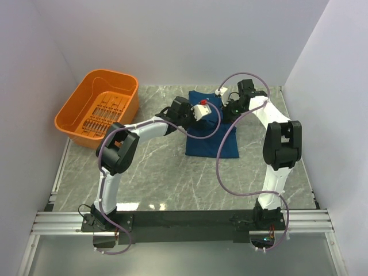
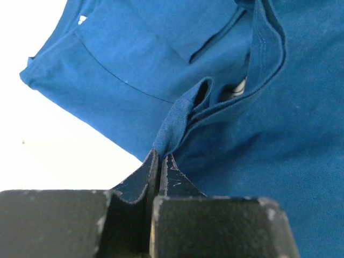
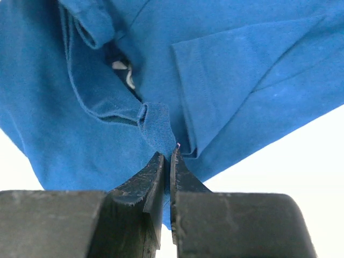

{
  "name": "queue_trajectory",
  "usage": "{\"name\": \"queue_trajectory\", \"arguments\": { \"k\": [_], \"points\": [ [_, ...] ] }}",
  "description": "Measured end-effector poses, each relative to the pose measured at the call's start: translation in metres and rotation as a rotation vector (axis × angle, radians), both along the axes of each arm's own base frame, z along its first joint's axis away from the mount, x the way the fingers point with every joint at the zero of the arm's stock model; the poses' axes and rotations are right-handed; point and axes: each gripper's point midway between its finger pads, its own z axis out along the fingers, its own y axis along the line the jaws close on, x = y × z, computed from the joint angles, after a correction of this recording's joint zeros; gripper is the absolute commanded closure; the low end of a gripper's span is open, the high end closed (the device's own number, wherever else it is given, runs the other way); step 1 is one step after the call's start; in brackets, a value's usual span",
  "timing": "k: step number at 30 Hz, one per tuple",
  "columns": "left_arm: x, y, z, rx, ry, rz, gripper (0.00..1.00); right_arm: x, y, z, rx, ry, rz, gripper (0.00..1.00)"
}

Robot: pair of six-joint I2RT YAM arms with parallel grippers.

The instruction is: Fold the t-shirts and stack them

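Observation:
A dark navy-blue t-shirt (image 1: 211, 138) lies partly folded on the table at the back middle. My left gripper (image 1: 198, 110) is at its far left part and is shut on a pinch of its ribbed collar edge (image 2: 174, 121). My right gripper (image 1: 232, 106) is at its far right part and is shut on another pinch of the collar edge (image 3: 157, 129). A bit of the pale print shows through the neck opening (image 3: 126, 72). Both wrist views show the blue shirt fabric (image 2: 258, 140) (image 3: 80, 134) hanging in folds below the jaws.
An orange plastic basket (image 1: 99, 107) stands at the back left, on the table's edge. White walls close in the left, back and right sides. The grey marble tabletop (image 1: 172, 178) lies in front of the shirt.

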Motion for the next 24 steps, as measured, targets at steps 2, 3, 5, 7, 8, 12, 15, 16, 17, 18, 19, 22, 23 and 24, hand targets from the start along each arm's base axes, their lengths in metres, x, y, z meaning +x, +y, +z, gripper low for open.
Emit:
{"name": "queue_trajectory", "arguments": {
  "k": [2,3,5,7,8,12,15,16,17,18,19,22,23,24],
  "points": [
    [0.003,0.000,0.002,-0.003,-0.005,0.006,0.99,0.004,-0.001,0.000,-0.003,-0.005,-0.013,1.00],
    [0.006,0.000,0.002,-0.004,-0.007,0.009,0.99,0.006,-0.001,-0.001,-0.005,-0.005,-0.019,1.00],
    [0.011,-0.001,0.003,-0.007,-0.012,0.014,0.99,0.009,-0.002,-0.001,-0.005,-0.008,-0.033,1.00],
    [0.015,-0.002,0.002,-0.008,-0.014,0.018,0.99,0.012,-0.002,0.000,-0.006,-0.013,-0.041,1.00],
    [0.016,-0.002,0.001,-0.009,-0.013,0.019,0.99,0.013,-0.002,0.000,-0.006,-0.016,-0.045,1.00],
    [0.019,-0.002,-0.005,-0.002,-0.005,0.022,0.99,0.018,-0.002,0.005,-0.003,-0.027,-0.061,0.94],
    [0.020,-0.001,-0.010,0.001,0.004,0.034,0.80,0.025,-0.002,0.008,0.002,-0.037,-0.092,0.77],
    [0.022,-0.001,-0.010,-0.002,0.007,0.048,0.57,0.028,-0.003,0.008,0.001,-0.042,-0.111,0.73],
    [0.023,0.000,-0.010,-0.006,0.008,0.062,0.49,0.031,-0.004,0.008,0.002,-0.046,-0.134,0.68],
    [0.026,0.000,-0.007,-0.018,0.014,0.085,0.46,0.036,-0.006,0.008,0.001,-0.054,-0.167,0.53],
    [0.028,-0.001,-0.003,-0.034,0.018,0.108,0.44,0.040,-0.008,0.010,0.001,-0.063,-0.204,0.49],
    [0.044,-0.005,0.028,-0.099,-0.014,0.176,0.38,0.059,-0.016,0.017,-0.007,-0.119,-0.309,0.45],
    [0.050,-0.007,0.039,-0.122,-0.030,0.193,0.36,0.064,-0.019,0.019,-0.007,-0.132,-0.339,0.45],
    [0.055,-0.008,0.052,-0.146,-0.052,0.212,0.34,0.067,-0.021,0.021,-0.006,-0.142,-0.361,0.45]
  ]
}}
